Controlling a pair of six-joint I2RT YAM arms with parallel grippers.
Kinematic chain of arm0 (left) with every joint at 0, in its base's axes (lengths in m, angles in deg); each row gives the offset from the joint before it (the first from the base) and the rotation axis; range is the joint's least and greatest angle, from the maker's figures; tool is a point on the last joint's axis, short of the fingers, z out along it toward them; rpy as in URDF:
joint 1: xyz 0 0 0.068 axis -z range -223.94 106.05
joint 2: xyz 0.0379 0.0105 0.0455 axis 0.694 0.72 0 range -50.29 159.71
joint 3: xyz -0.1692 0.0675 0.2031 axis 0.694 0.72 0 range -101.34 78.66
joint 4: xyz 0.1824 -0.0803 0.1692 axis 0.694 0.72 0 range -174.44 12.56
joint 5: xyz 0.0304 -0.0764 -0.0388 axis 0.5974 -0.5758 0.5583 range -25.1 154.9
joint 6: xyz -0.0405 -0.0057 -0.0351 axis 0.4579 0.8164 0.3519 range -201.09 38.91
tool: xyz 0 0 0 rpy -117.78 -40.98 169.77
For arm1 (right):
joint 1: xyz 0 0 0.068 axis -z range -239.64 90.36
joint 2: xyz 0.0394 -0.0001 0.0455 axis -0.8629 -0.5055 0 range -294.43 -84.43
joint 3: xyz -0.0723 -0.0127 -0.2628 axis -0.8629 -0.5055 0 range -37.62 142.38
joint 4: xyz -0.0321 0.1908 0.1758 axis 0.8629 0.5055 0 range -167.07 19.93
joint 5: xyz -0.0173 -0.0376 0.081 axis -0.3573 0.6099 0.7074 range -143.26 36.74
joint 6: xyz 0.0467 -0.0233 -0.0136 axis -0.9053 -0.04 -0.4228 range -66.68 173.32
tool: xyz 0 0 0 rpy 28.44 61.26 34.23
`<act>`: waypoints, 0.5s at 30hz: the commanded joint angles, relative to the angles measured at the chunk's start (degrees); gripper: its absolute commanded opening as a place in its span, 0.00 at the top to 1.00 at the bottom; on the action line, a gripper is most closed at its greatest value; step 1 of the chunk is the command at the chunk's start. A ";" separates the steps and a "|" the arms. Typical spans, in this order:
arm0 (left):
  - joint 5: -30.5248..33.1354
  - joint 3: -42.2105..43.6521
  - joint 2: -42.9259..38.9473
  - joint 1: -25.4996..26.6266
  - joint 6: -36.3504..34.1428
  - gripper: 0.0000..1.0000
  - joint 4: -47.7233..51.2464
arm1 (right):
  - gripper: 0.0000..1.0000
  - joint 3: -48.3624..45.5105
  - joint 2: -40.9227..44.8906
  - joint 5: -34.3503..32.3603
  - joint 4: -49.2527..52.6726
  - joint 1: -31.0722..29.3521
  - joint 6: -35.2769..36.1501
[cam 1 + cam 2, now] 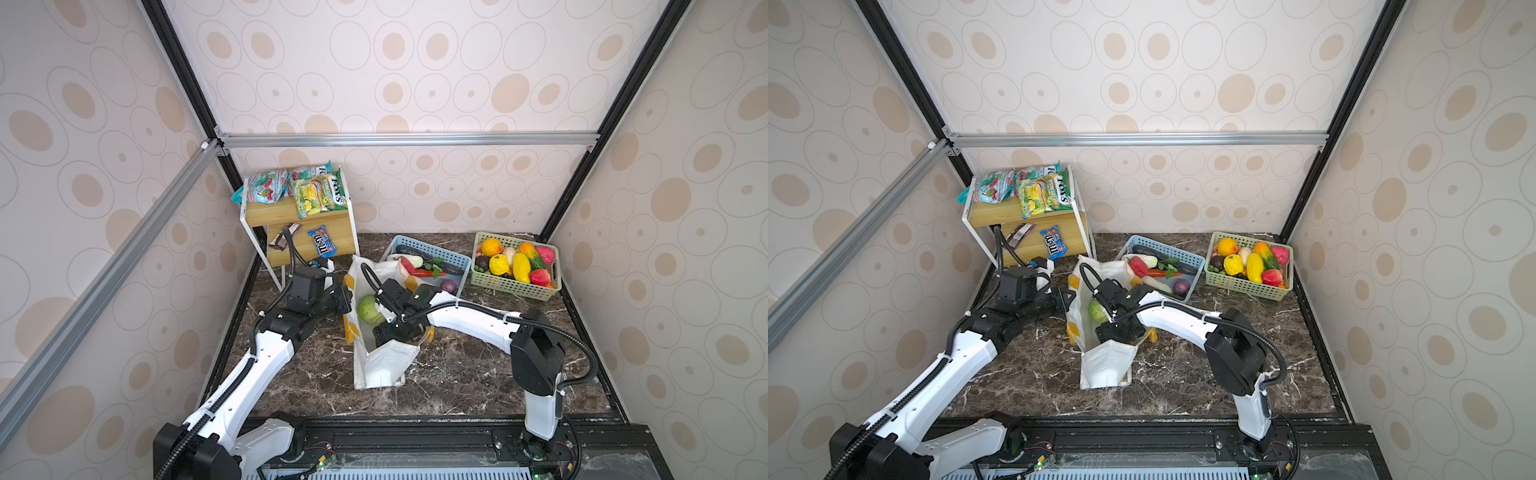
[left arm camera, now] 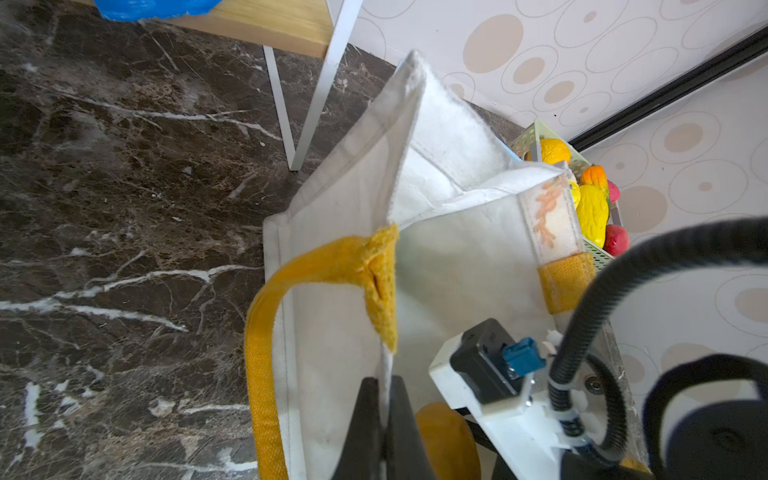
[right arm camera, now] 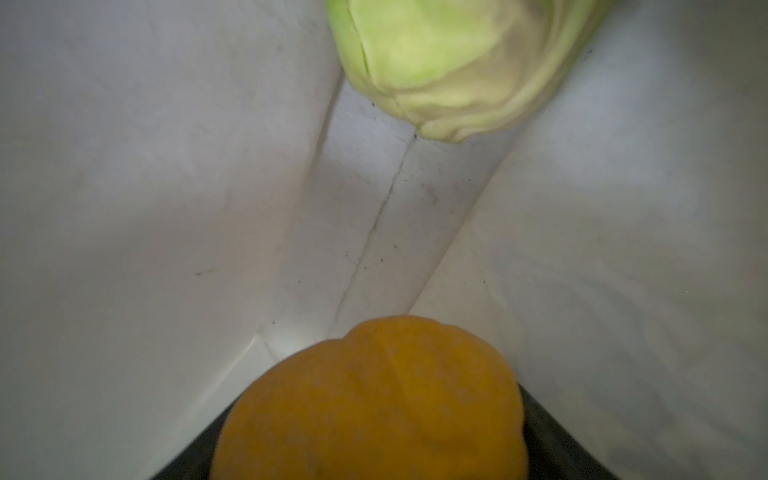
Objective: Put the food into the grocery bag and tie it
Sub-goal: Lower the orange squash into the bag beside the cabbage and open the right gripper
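Orange fruit [image 3: 370,399] sits clamped between right jaws inside the grocery bag [image 1: 386,365].

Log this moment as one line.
left gripper: shut on grocery bag rim | right gripper: inside bag, gripping orange round food | cabbage: in bag

Right gripper [image 1: 392,333] inside grocery bag [image 1: 382,365]; fingertips hidden in both top views. Right wrist view: orange fruit [image 3: 370,399] in its grip blurred and cut by frame edge; fingers [image 3: 557,451] only dark slivers. Cabbage [image 3: 453,62] soft-focus, also cut by edge. Left gripper [image 2: 384,419], pinching bag rim, cropped at frame edge. Blue packet [image 2: 153,6] nearly all outside frame. Green basket [image 2: 524,140] mostly behind bag. Dark wrapper [image 1: 277,242] on shelf [image 1: 328,245]: print unreadable, cable across it.
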 commanded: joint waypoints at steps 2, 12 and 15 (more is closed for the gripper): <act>-0.10 -0.20 -1.41 -0.03 -1.23 1.00 -2.34 | 0.17 -2.88 -0.66 -1.35 0.29 -0.43 -1.64; 0.04 0.23 -1.68 0.05 -0.99 1.00 -2.07 | 0.17 -5.98 -3.45 -1.52 -2.19 -0.42 -2.53; -0.03 0.47 -1.77 0.13 -0.73 1.00 -2.42 | 0.16 -6.08 -4.29 -1.75 -1.85 -0.42 -2.93</act>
